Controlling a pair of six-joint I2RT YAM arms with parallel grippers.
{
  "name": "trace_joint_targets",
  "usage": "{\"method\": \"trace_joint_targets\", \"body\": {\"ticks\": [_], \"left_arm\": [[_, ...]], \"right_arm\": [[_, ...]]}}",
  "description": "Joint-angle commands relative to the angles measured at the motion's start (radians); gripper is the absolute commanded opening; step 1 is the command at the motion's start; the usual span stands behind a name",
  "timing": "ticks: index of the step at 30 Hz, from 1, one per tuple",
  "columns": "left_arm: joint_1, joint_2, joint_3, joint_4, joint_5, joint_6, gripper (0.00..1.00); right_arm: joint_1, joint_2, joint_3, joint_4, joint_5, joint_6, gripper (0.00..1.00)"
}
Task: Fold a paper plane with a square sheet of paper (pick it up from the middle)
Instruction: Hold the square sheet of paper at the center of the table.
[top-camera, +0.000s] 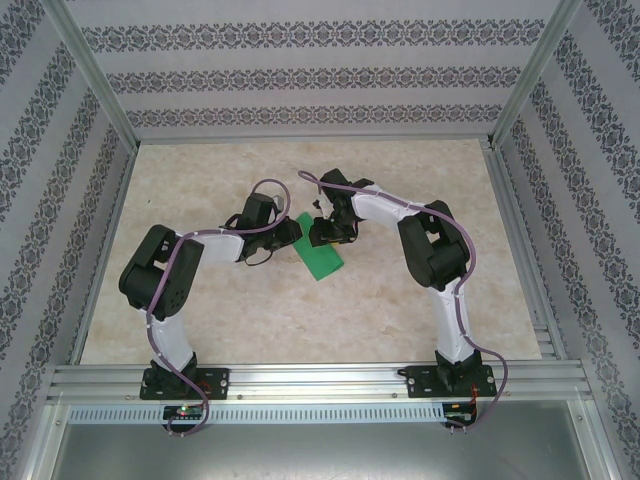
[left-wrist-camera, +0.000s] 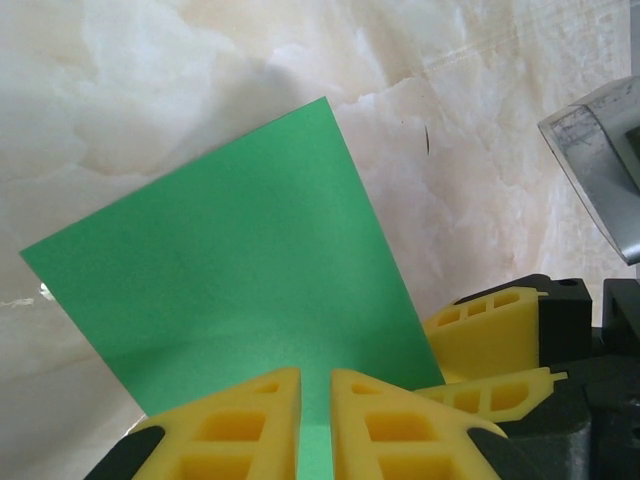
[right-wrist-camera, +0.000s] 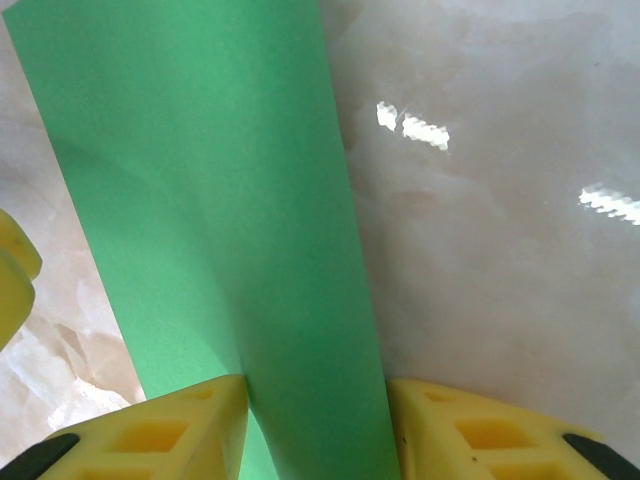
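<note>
The square sheet of paper (top-camera: 322, 258) lies at the middle of the marble-patterned table (top-camera: 300, 330). The left gripper (left-wrist-camera: 315, 378) is almost closed but holds no part of it, and the right gripper (right-wrist-camera: 318, 385) stands part-way open with a bowed span of the sheet filling the gap between its fingers. It still reads as a plain green rectangle with a soft curve, with no sharp crease, nose or wings, so nearly all the folding seems left to do. The two grippers sit just beside each other, leaving little room between them, while the sheet's far edges rest on the table and bare tabletop lies on every side, the frame rails well apart.
</note>
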Motion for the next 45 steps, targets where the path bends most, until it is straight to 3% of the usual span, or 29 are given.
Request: {"method": "trace_joint_targets", "body": {"ticks": [1, 45], "left_arm": [[-0.017, 0.02, 0.028, 0.006, 0.017, 0.002, 0.16], [-0.032, 0.117, 0.088, -0.104, 0.033, 0.015, 0.15]], "right_arm": [[-0.011, 0.076, -0.016, -0.039, 0.155, -0.011, 0.44], [-0.003, 0.084, -0.011, -0.053, 0.154, -0.02, 0.44]]}}
